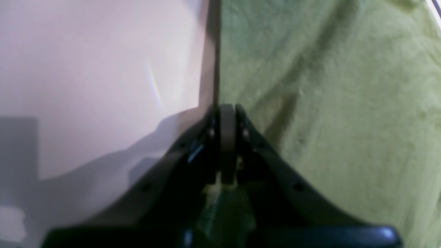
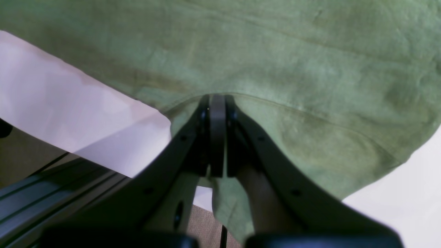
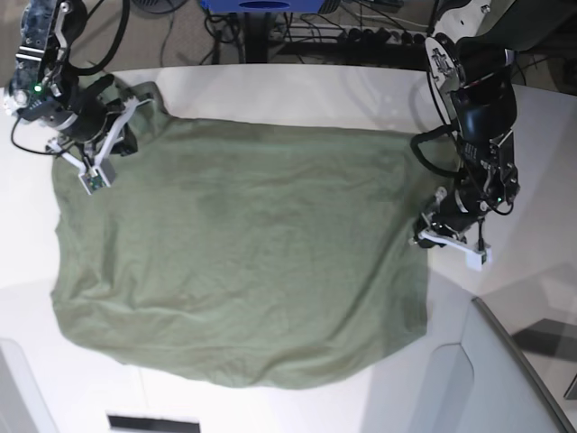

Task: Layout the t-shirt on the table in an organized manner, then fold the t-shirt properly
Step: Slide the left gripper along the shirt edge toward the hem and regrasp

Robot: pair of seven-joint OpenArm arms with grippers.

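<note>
1. Two arms work at opposite edges of the t-shirt (image 3: 234, 253), which lies spread across the white counter (image 3: 297, 90) as a wide green sheet with soft wrinkles.
2. The left gripper (image 1: 227, 113) has its jaws pressed together at the straight edge of the cloth; in the left wrist view, green fabric shows behind the tips, between the two black fingers (image 1: 275, 162).
3. To one side of those jaws lies bare counter (image 1: 86, 69) in shadow; to the other side the shirt (image 1: 344, 103) fills the view, creased diagonally.
4. In the base view, this gripper (image 3: 431, 227) sits low at the shirt's edge, about midway along that side.
5. The right gripper (image 2: 217, 103) has its jaws clamped on a stitched hem of the shirt (image 2: 275, 62); a fold of cloth hangs down behind the tips between the fingers (image 2: 275, 162).
6. Ahead of these jaws the fabric spreads broad and smooth; beside them bare counter (image 2: 51, 100) shows.
7. In the base view, the right gripper (image 3: 113, 135) holds a far corner of the shirt, where the cloth is bunched and slightly raised around the tips.
8. A grey translucent panel (image 3: 487, 379) stands at the counter's near corner, apart from the shirt.
</note>
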